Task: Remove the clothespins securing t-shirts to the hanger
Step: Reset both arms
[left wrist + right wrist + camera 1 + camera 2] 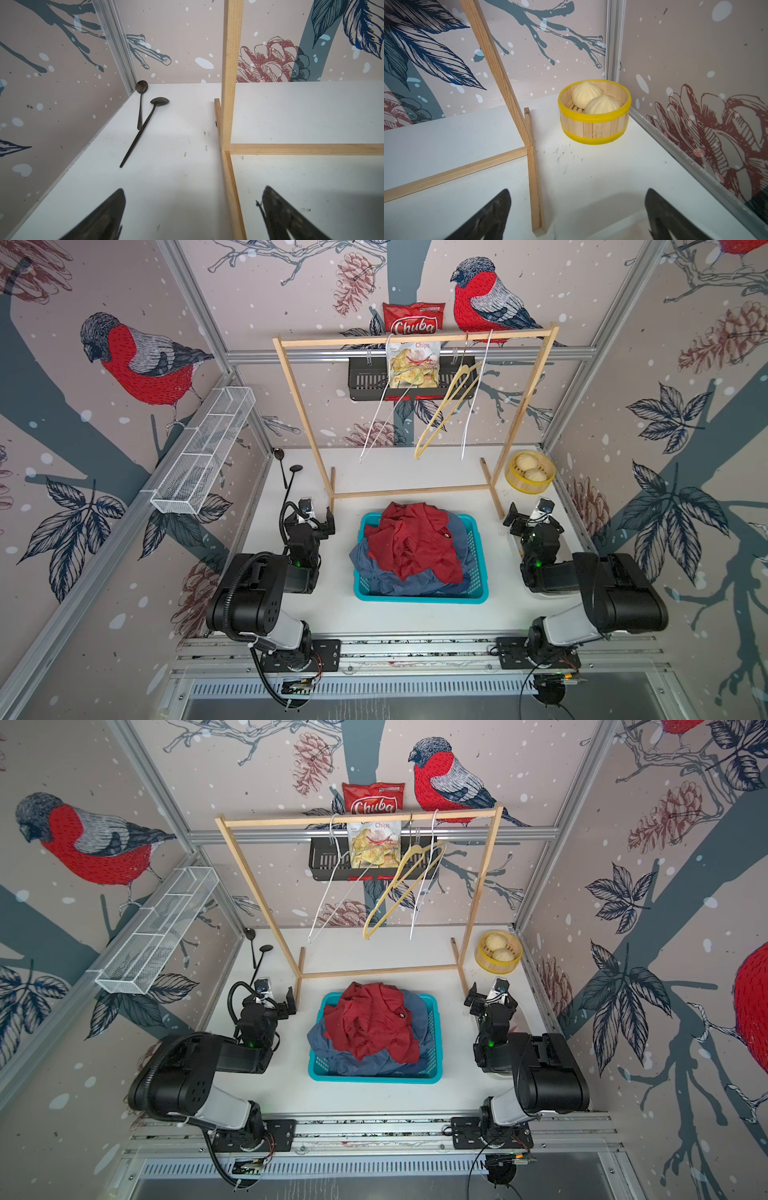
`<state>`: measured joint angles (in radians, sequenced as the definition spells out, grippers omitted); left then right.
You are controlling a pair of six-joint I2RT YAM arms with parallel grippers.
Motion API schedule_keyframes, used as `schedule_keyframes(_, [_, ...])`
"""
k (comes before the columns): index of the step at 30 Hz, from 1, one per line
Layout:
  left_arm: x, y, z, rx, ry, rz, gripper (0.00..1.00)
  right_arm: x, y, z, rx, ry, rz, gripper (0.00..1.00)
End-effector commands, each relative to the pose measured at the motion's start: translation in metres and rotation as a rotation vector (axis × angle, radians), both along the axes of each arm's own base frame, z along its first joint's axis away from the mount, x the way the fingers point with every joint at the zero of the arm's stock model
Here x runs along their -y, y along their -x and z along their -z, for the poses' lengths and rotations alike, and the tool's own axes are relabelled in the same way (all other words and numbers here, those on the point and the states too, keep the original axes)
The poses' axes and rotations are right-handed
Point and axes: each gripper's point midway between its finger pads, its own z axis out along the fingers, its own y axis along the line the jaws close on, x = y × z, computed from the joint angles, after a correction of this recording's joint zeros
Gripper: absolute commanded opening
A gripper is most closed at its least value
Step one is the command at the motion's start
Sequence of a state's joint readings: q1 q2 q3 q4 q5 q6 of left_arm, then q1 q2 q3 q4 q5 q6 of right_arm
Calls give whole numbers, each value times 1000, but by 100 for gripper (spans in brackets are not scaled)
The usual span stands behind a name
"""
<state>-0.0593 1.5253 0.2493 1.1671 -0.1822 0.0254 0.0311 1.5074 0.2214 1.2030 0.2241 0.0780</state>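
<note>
Left fingers [99,220] and right fingers [668,220] gape wide and empty, t-shirts [411,543] heaped in basket [419,599], hangers [461,374] bare, no clothespins visible, so looks done imo.

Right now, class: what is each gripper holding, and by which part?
Nothing. The left gripper and right gripper are both open and empty.

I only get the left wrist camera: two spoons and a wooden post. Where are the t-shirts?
Observer: The t-shirts are heaped in a turquoise basket in front of the wooden rack, the dark red one on top.
Operator: Is any shirt on a hanger?
Observer: No, the three hangers hang bare from its top bar.
Operator: What does the right wrist camera show?
Observer: The right gripper, jaws open and empty, points toward a steamer holding two buns.
</note>
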Motion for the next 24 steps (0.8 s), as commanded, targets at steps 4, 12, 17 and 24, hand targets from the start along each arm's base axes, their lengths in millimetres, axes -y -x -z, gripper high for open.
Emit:
schedule_keyframes(4, [1, -4, -11, 43, 23, 9, 99, -1, -2, -6, 22, -10, -6, 100])
schedule_keyframes(12, [0, -4, -11, 43, 23, 9, 99, -1, -2, -6, 21, -9, -6, 100])
schedule_keyframes(17, [1, -4, -11, 43, 25, 14, 99, -1, -2, -6, 20, -9, -5, 100])
schedule_keyframes(24, [1, -4, -11, 40, 27, 16, 99, -2, -3, -5, 18, -6, -6, 100])
